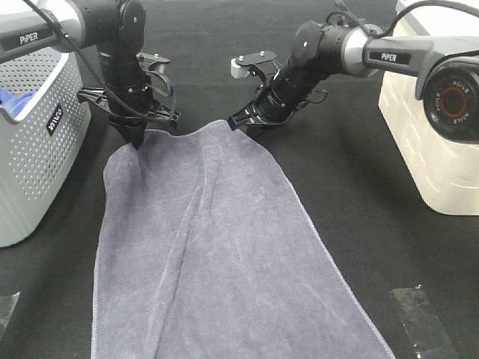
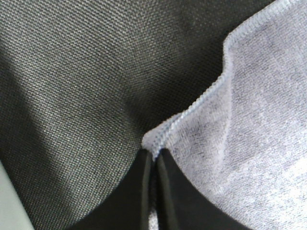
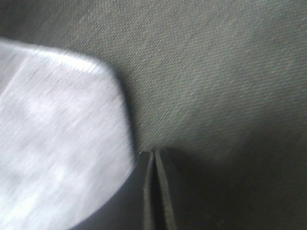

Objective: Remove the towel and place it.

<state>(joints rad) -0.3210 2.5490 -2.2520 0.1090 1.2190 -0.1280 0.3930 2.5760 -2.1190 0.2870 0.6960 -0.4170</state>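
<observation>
The large slate-grey terry towel (image 1: 224,247) lay spread on the black woven worktop (image 1: 352,187), from far centre to the near edge. The left gripper (image 1: 136,142) had its jaws clamped on the far left corner. The right gripper (image 1: 241,123) had its jaws together just beside the far right corner, apparently empty. Soft and limp, the towel would probably sag when lifted; the hemmed corners looked the best hold.
</observation>
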